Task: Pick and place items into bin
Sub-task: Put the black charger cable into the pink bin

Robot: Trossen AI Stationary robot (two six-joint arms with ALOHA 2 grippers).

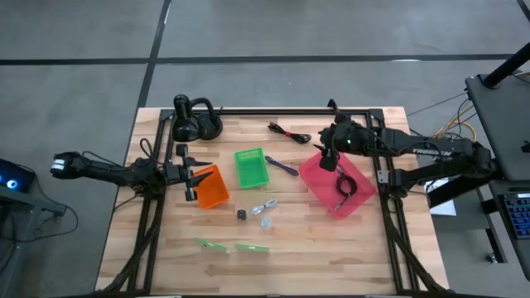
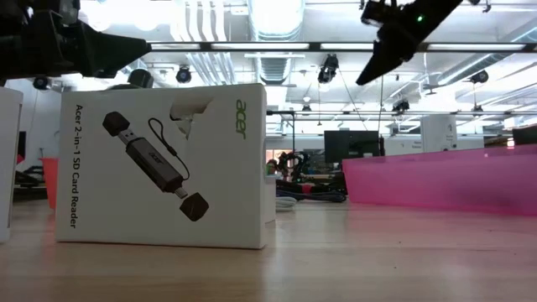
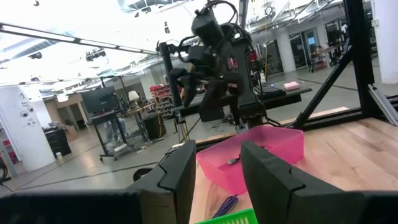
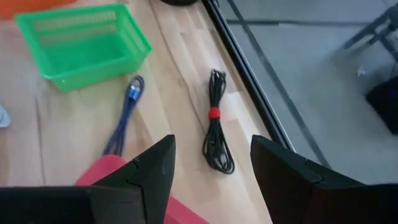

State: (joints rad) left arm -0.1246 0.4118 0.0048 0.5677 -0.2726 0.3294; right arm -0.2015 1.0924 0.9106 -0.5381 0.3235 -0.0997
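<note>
My right gripper (image 1: 329, 159) (image 4: 212, 146) hangs open over the far left corner of the pink bin (image 1: 335, 186). A black coiled cable (image 1: 343, 186) lies inside that bin. Another black cable with a red tie (image 4: 216, 124) (image 1: 288, 132) lies on the table below and beyond my right fingers. The folded blue-purple cable (image 1: 281, 165) (image 4: 124, 115) lies between the green bin (image 1: 251, 167) and the pink one. A tiny black cube (image 1: 241, 214), clear-silvery bits (image 1: 265, 207) and green strips (image 1: 224, 245) rest nearer the near edge. My left gripper (image 1: 192, 180) (image 3: 217, 149) is open beside the orange bin (image 1: 212, 187).
A black desk lamp (image 1: 195, 120) stands at the far left of the table. A black frame rail (image 1: 273, 110) runs along the far edge, close to the tied cable. In the low view a white card-reader box (image 2: 159, 164) stands close to the camera and hides much of the table.
</note>
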